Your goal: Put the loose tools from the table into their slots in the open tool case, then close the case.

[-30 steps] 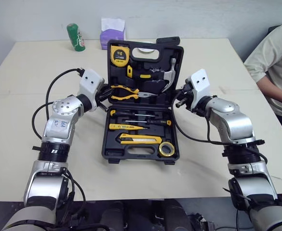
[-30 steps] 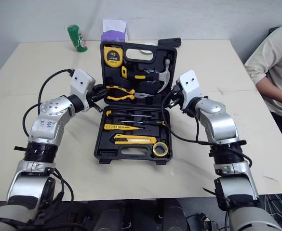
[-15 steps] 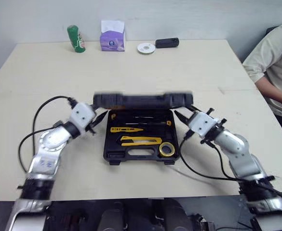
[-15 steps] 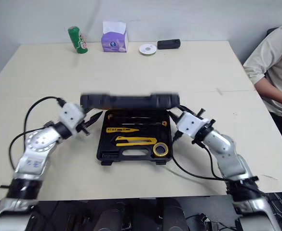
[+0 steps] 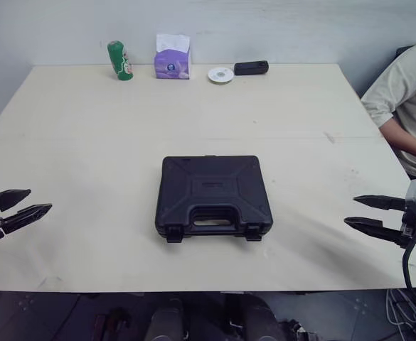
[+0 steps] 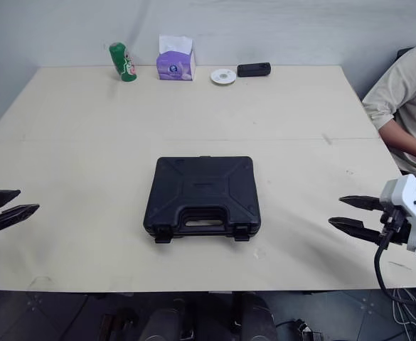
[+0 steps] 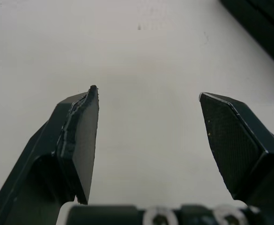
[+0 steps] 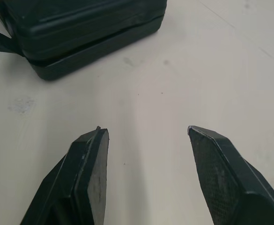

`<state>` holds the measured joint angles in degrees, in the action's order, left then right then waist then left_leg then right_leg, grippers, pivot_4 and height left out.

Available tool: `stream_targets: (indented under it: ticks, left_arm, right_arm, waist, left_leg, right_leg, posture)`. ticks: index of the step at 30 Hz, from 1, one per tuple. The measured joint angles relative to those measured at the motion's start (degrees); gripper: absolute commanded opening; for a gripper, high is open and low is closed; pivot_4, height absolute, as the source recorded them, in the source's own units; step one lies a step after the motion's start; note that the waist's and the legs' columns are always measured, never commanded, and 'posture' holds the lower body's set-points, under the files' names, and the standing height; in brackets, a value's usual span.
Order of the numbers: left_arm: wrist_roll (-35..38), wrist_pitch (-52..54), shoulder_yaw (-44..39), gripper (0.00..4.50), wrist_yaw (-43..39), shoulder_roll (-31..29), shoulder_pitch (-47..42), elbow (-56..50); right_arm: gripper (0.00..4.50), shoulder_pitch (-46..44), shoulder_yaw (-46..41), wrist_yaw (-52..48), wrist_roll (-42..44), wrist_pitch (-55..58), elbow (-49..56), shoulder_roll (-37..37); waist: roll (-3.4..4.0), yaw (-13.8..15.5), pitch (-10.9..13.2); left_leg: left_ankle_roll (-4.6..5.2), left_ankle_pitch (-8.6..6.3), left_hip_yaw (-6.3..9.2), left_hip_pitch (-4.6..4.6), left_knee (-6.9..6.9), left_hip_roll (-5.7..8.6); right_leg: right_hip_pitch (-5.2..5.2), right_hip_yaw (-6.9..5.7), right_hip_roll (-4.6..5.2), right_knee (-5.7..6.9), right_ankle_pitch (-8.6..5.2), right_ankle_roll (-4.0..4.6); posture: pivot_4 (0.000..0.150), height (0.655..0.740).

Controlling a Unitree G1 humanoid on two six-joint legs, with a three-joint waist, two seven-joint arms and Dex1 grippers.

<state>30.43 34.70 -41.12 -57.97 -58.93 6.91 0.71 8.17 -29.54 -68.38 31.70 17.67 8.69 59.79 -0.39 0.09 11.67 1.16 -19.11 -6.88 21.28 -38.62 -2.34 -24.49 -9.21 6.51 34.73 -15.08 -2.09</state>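
The black tool case [image 5: 213, 196] lies shut and flat in the middle of the table, handle and two latches toward me. My left gripper [image 5: 35, 201] hovers open near the table's left front edge, far from the case, with nothing between its fingers. My right gripper [image 5: 353, 212] stands open at the right front edge, also apart from the case and empty. In the right wrist view a corner of the case [image 8: 80, 33] with one latch flap sticking out lies ahead of the open fingers [image 8: 92, 171]. The left wrist view has a case corner [image 7: 263, 28] beyond the open fingers [image 7: 83, 136].
Along the far edge stand a green can [image 5: 119, 60], a purple tissue box [image 5: 173, 60], a small white disc [image 5: 220, 74] and a black device [image 5: 251, 67]. A seated person's arm [image 5: 403, 106] is at the right side of the table.
The case lid has come down from open to fully shut. Both arms have pulled back from the case's sides to the table's front corners, and both grippers have opened.
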Motion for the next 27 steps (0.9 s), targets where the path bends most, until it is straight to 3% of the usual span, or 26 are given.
stream_targets:
  ticks: [4,6,7,9,11,12,16,23,27]
  left_arm:
    - [-0.2,-1.2,3.0,3.64,-0.3,0.0,-2.6,0.0]
    - [-0.2,-1.5,4.4,4.15,-0.4,0.0,-3.9,0.0]
    - [-0.2,-1.6,4.9,4.46,-0.6,0.0,-4.4,0.0]
    - [-0.3,-1.8,5.9,4.5,-1.0,0.0,-4.9,0.0]
    - [-0.6,-2.2,7.1,4.5,-1.5,-0.1,-5.8,0.0]
    - [-1.0,-2.4,8.0,4.5,-1.5,-0.1,-6.3,0.0]
    - [-1.8,-3.4,11.3,4.5,-1.7,-0.1,-9.8,0.3]
    - [-7.1,-8.2,25.9,4.5,-2.7,1.3,-27.6,7.9]
    - [-14.5,-15.1,37.1,3.2,-4.3,8.1,-43.8,21.6]
  right_arm:
    - [2.81,-0.9,0.1,0.4,-0.1,0.3,0.1,-0.5]
    - [2.81,-0.9,0.1,0.6,-0.1,0.5,0.2,-1.0]
    - [3.06,-0.9,0.1,0.7,-0.2,0.8,0.3,-1.3]
    - [3.49,-0.9,0.1,0.9,-0.2,1.3,0.3,-1.5]
    - [4.4,-0.5,0.1,1.1,0.4,3.1,1.1,-1.6]
    - [4.47,-0.3,0.1,1.2,0.6,3.8,2.1,-1.7]
    - [4.47,-0.7,0.3,3.5,1.0,4.8,5.7,-3.1]
    - [4.47,-0.4,5.3,7.8,3.6,10.2,18.2,-5.2]
    - [3.14,1.1,10.8,9.6,4.1,12.7,24.2,-6.5]
  waist:
    - [-0.03,0.0,0.0]
    - [-0.03,0.0,0.0]
    - [-0.03,0.0,0.0]
    - [-0.04,0.0,0.0]
    - [-0.04,-0.1,0.0]
    - [-0.04,-0.1,0.0]
    - [-0.05,0.0,0.0]
    - [-0.11,1.1,-0.1]
    - [-0.25,1.7,-0.1]
  left_leg:
    - [-0.3,0.26,-0.17,-0.05,0.26,0.06]
    - [-0.32,0.33,-0.22,-0.08,0.39,0.11]
    - [-0.32,0.33,-0.23,-0.08,0.39,0.11]
    - [-0.29,0.35,-0.26,-0.11,0.36,0.14]
    - [-0.26,0.41,-0.27,-0.15,0.34,0.15]
    - [-0.27,0.4,-0.27,-0.19,0.35,0.15]
    - [-0.35,0.37,-0.18,-0.21,0.35,0.14]
    - [-0.45,0.73,-0.16,-0.18,0.35,0.17]
    - [-0.34,0.81,-0.2,-0.1,0.26,0.37]
  right_leg:
    - [-0.19,0.01,-0.02,0.34,-0.23,0.04]
    - [-0.2,0.01,-0.04,0.34,-0.23,0.04]
    - [-0.2,0.01,-0.05,0.33,-0.23,0.04]
    - [-0.19,0.05,-0.04,0.3,-0.22,0.02]
    - [-0.18,0.11,-0.01,0.35,-0.21,0.01]
    - [-0.17,0.13,0.0,0.4,-0.2,0.03]
    - [-0.2,0.12,0.01,0.57,-0.14,0.16]
    - [-0.28,0.09,-0.01,0.75,-0.17,0.25]
    - [-0.27,0.06,-0.03,0.91,-0.11,0.15]
  posture:
    - [0.15,0.7252]
    - [0.15,0.7252]
    - [0.15,0.7252]
    - [0.15,0.7252]
    - [0.15,0.7252]
    - [0.15,0.7252]
    - [0.15,0.7252]
    - [0.15,0.7252]
    - [0.15,0.7252]
